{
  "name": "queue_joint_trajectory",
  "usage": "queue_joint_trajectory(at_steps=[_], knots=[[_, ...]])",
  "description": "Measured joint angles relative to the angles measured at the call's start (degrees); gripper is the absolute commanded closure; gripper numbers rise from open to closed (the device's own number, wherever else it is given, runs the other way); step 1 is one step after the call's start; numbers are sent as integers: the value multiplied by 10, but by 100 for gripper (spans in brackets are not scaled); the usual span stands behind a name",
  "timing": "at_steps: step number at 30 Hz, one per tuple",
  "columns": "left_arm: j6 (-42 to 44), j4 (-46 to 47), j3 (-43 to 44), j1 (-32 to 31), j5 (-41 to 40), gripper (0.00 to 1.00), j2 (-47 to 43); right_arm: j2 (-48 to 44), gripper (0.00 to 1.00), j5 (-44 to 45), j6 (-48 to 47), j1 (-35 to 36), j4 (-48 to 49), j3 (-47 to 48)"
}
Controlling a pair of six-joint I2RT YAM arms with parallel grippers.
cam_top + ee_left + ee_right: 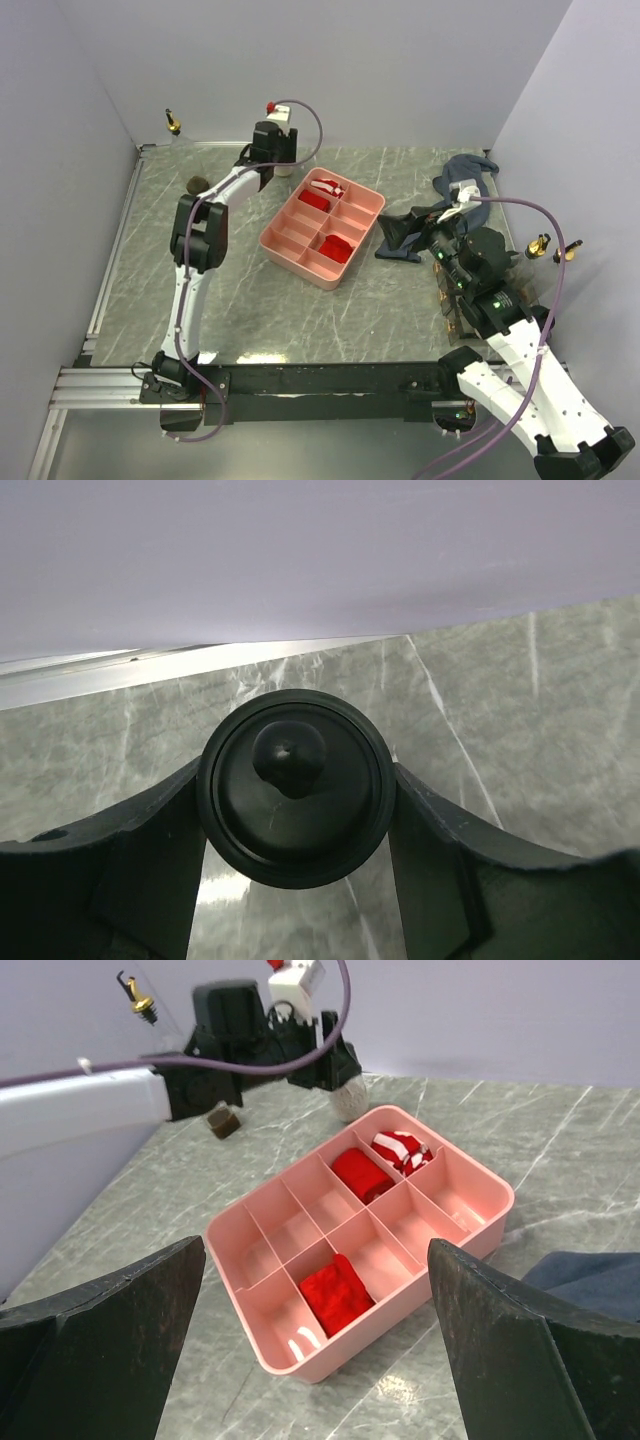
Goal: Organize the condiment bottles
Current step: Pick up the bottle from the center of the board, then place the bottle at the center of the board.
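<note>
A: Where did we stand on the bottles?
B: At the pick. Our left fingers (130, 865) sat either side of the black cap (295, 780) of a cream bottle (350, 1100) at the far edge of the table (300, 320), by the back wall. Both looked to touch the cap, so we read it as a pinch. We couldn't tell how firm.
A: Right arm?
B: Right fingers (100, 1350) were spread wide, holding nothing, near the pink divided tray (470, 1215).
A: Other bottles?
B: Partly scattered. One gold-spout bottle (173, 124) stood in the far-left corner and two gold-spout bottles (540, 245) by the right wall. Those two were grouped, so we judged the task under way.
A: Next?
B: We'd want the grip confirmed, then a straight lift, upright and clear of the wall.
</note>
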Motion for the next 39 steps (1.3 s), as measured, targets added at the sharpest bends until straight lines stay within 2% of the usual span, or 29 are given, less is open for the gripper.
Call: queue_joint_trajectory(at_steps=[4, 9, 14, 19, 28, 33, 39], knots=[[12, -12, -33, -7, 5, 97, -62, 2, 0, -7, 8, 0, -1, 0], [25, -15, -102, -45, -3, 95, -203, 8, 0, -8, 25, 0, -9, 0], [23, 21, -228, -131, -17, 96, -382, 27, 0, 27, 47, 0, -58, 20], [20, 39, -347, -230, -31, 96, -500, 12, 0, 45, 54, 0, -115, 44], [-17, 19, -564, -416, -97, 95, -622, -126, 0, 46, 49, 0, -193, 43], [-45, 43, -667, -526, -148, 96, -677, -181, 0, 38, 47, 0, -217, 25], [-67, 98, -751, -581, -201, 91, -683, -182, 0, 34, 47, 0, -243, 14]])
